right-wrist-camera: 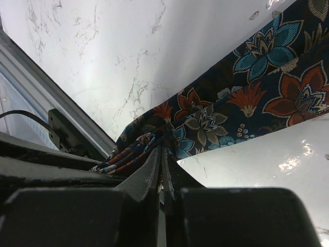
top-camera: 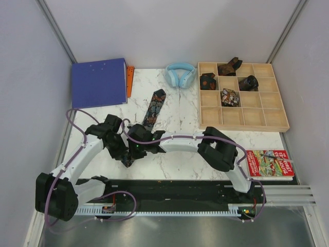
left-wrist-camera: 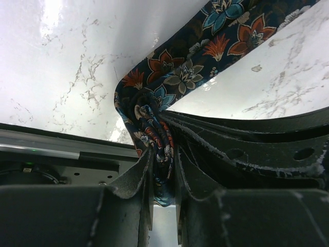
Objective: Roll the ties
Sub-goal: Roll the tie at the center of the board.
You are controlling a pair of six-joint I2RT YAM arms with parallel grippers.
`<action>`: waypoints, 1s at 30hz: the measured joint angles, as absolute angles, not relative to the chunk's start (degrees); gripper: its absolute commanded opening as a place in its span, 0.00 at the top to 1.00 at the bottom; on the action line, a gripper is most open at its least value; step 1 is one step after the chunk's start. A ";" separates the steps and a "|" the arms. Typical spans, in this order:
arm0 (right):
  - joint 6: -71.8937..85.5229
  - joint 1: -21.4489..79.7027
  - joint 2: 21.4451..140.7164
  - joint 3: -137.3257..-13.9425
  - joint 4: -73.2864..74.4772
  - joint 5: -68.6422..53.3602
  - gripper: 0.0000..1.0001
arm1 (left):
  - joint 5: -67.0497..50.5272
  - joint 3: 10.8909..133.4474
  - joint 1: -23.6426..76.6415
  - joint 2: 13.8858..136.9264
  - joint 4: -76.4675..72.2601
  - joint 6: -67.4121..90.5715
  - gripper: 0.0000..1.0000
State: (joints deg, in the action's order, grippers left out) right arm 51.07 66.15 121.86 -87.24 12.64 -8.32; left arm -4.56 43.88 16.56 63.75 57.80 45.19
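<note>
red-cover book [top-camera: 270, 163] at near-right of bench [top-camera: 180, 123], yellow/white title lettering across cover, too small & blurry to read, illus. below it also unclear, no other legible txt, labels, brands or nos. in top, L-wrist, R-wrist views

Marble table [top-camera: 180, 121], blue binder [top-camera: 98, 82], headphones [top-camera: 180, 74], wooden tray [top-camera: 241, 127], book [top-camera: 270, 163], tie [top-camera: 154, 109]

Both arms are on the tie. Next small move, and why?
Probably roll the pinched end one turn toward the free length. The left end effector and right end effector are both shut on the bunched near end of the floral tie; the rest lies flat, unrolled.
</note>
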 measured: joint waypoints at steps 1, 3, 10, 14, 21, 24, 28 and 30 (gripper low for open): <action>51.31 66.11 122.17 -87.24 12.45 -8.62 0.91 | -4.56 43.88 16.49 64.29 57.78 44.80 0.89; 51.88 65.93 122.78 -87.26 11.79 -9.43 0.91 | -4.47 43.97 16.45 65.49 57.76 44.01 0.89; 52.34 63.57 123.76 -87.00 9.98 -11.81 0.91 | -3.97 45.89 16.40 70.24 55.66 42.30 0.90; 52.31 61.82 124.29 -86.76 9.28 -13.08 0.89 | -3.88 46.94 16.40 73.10 53.41 41.93 0.90; 51.92 59.44 124.79 -85.65 8.21 -14.83 0.68 | -3.33 47.62 16.43 76.69 50.85 41.85 0.91; 51.66 57.82 124.55 -83.92 7.49 -16.16 0.65 | -3.14 47.88 16.43 78.19 49.89 41.85 0.91; 50.94 55.51 122.06 -80.64 7.49 -16.82 0.62 | -2.98 48.40 16.43 79.81 49.04 41.82 0.89; 50.61 54.33 120.40 -79.05 7.64 -16.78 0.62 | -2.90 48.82 16.43 80.60 49.06 41.82 0.84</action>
State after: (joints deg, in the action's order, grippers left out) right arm 50.61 54.33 120.40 -79.05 7.64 -16.78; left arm -2.90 48.82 16.43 80.60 49.06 41.82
